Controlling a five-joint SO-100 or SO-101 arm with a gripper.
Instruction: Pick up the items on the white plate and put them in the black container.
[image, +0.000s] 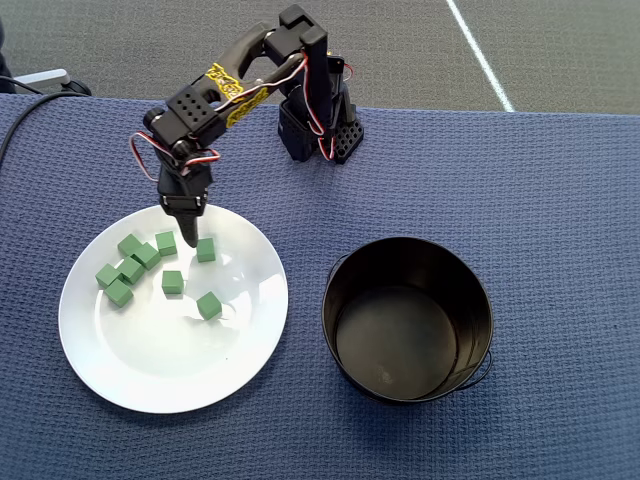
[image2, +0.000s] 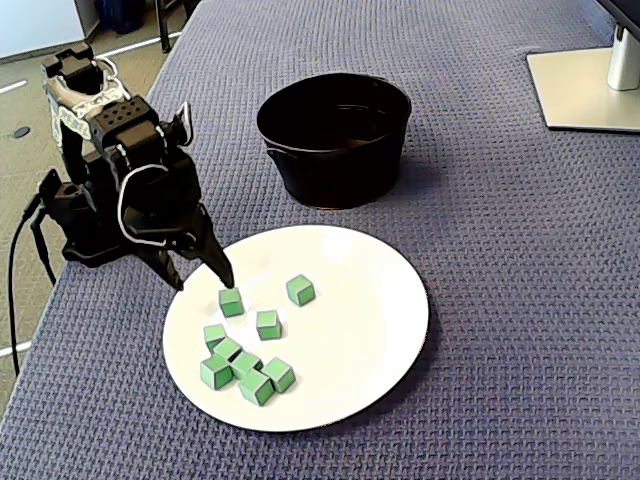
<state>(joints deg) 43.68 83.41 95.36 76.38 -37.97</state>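
Note:
Several small green cubes (image: 172, 282) lie on the left half of the white plate (image: 170, 360), most of them in a cluster (image2: 240, 368) and three more loosely spread. My gripper (image: 189, 236) is open and empty, pointing down at the plate's edge nearest the arm. One fingertip (image2: 225, 280) is just beside one cube (image2: 231, 301), with the other finger over the rim. The black container (image: 345, 290) stands to the right of the plate in the overhead view. It is upright and its inside looks empty; in the fixed view it stands beyond the plate (image2: 330, 170).
The arm's base (image: 315, 125) stands at the back edge of the blue woven cloth (image: 560, 200). A monitor stand (image2: 585, 90) is at the far right in the fixed view. A cable (image2: 20, 260) hangs off the table's left edge.

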